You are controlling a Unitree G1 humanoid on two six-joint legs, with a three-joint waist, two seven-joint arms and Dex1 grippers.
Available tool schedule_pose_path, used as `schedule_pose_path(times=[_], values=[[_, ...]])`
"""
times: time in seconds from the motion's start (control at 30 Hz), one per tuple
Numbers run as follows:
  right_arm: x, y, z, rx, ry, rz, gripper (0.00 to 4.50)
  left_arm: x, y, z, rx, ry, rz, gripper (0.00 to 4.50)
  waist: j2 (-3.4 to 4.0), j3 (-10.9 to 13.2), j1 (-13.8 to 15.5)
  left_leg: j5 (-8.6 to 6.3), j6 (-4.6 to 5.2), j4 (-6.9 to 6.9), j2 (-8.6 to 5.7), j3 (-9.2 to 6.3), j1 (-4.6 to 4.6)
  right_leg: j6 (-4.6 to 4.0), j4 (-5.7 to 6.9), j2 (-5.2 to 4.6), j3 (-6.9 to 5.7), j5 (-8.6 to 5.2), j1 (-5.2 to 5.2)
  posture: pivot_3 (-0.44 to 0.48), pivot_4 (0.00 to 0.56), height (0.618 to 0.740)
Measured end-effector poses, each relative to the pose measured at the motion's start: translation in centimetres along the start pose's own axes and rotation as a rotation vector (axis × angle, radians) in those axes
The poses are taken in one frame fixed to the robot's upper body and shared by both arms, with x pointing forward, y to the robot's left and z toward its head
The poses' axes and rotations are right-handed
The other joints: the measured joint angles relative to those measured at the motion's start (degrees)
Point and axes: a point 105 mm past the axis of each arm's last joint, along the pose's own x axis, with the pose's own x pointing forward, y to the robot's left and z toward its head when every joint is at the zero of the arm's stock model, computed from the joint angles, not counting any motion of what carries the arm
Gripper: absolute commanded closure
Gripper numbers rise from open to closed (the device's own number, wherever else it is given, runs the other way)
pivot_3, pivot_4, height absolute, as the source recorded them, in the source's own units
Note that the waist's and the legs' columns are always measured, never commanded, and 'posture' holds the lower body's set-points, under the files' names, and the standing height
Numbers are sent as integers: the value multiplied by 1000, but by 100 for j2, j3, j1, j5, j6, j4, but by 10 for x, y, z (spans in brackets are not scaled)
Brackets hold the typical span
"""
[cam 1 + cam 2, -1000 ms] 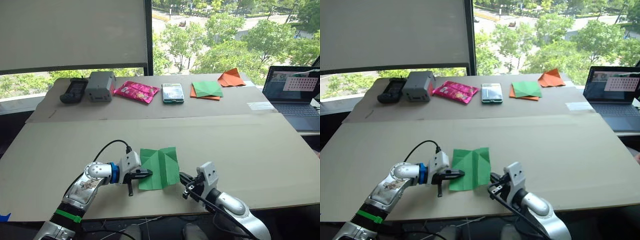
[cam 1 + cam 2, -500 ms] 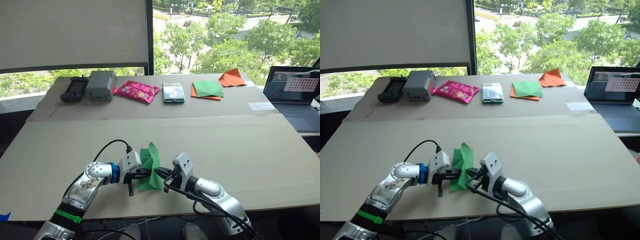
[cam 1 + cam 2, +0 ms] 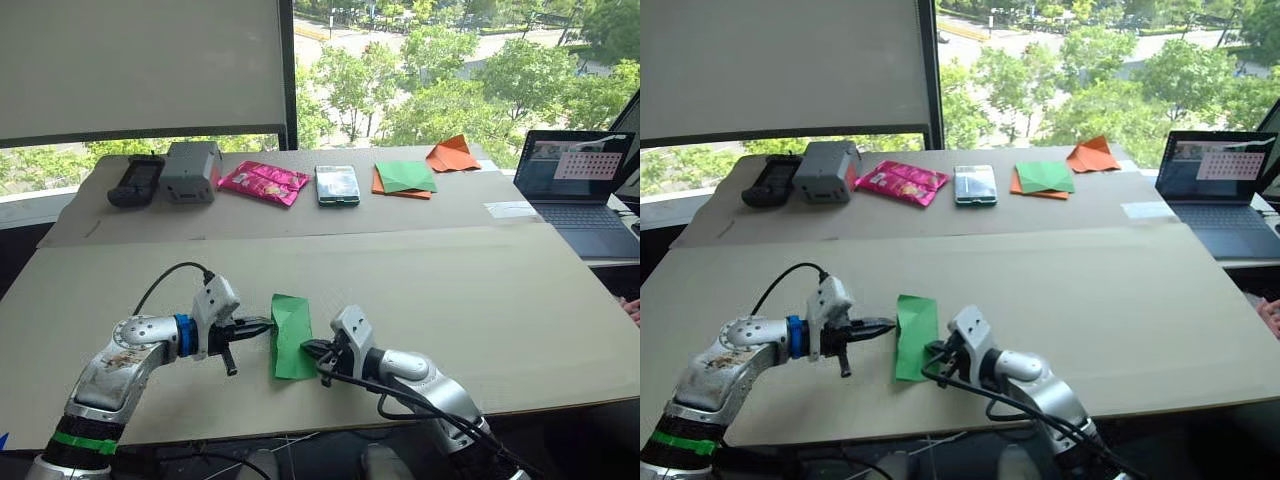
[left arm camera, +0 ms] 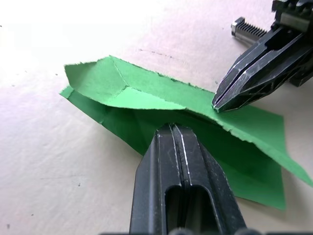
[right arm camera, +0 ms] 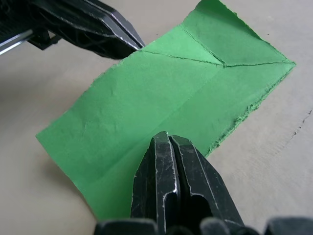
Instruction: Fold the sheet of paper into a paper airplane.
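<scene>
Showing its lower layer, the folded sheet of paper lies partly open.

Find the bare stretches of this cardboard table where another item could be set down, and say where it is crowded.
Free: the wide table stretch between the sheet of paper and the laptop, and the band between the paper and the far row. Crowded: the far edge, from remote to orange paper, and around both grippers at the sheet.

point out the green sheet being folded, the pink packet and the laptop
sheet (image 3: 290, 335), left eye view, middle of the folded top layer
pink packet (image 3: 263, 182), left eye view, centre of the wrapper
laptop (image 3: 575, 168), left eye view, middle of the screen
</scene>
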Motion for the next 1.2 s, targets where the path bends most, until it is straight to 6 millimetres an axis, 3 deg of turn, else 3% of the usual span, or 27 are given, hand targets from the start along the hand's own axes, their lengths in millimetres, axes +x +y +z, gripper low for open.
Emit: schedule_pose_path(times=[0.1,0.2,0.33,0.4,0.57,0.7,1.0,1.2], values=[[1,-2,-1,-7,11,-5,4418,-12,0,30,-38,-116,-36,4500,-2,-1,5,0,-1,1,0,0,1,-3,-1,-1,-1,-2,2,0,150,732],[3,-2,-1,-9,13,-7,4418,-9,-5,38,-60,-154,-84,4500,-6,-6,-5,0,0,1,-1,0,5,-3,-1,0,-1,-2,3,0,150,732],[5,-2,-1,-6,13,-7,4418,18,-18,22,-97,-129,-147,4500,-8,-11,-5,0,1,1,-1,-1,6,-3,1,6,1,-2,4,0,150,732],[6,-1,0,-7,12,-4,4418,30,-16,3,-96,-71,-134,4500,-8,-13,-18,1,1,1,-1,-2,6,-3,2,8,3,-1,1,0,150,732],[5,-2,1,-15,17,-5,4418,33,0,-32,-78,29,-48,4500,-7,-13,-8,1,2,1,-1,-2,6,-3,2,8,5,-1,2,0,150,732],[4,-4,2,-28,22,-8,4418,33,5,-46,-45,74,-21,4500,-5,-12,4,0,0,1,-1,-1,3,-3,0,4,5,-2,1,0,150,732],[7,-13,6,-65,43,7,4418,45,-8,-49,12,72,-65,4500,7,-11,21,0,0,1,-2,0,3,-3,0,2,4,-2,2,0,150,732],[16,-43,13,-112,69,-36,4418,45,-9,-49,54,82,-67,4500,14,-13,26,1,2,2,-3,0,2,-3,2,4,4,-1,5,0,150,732]])
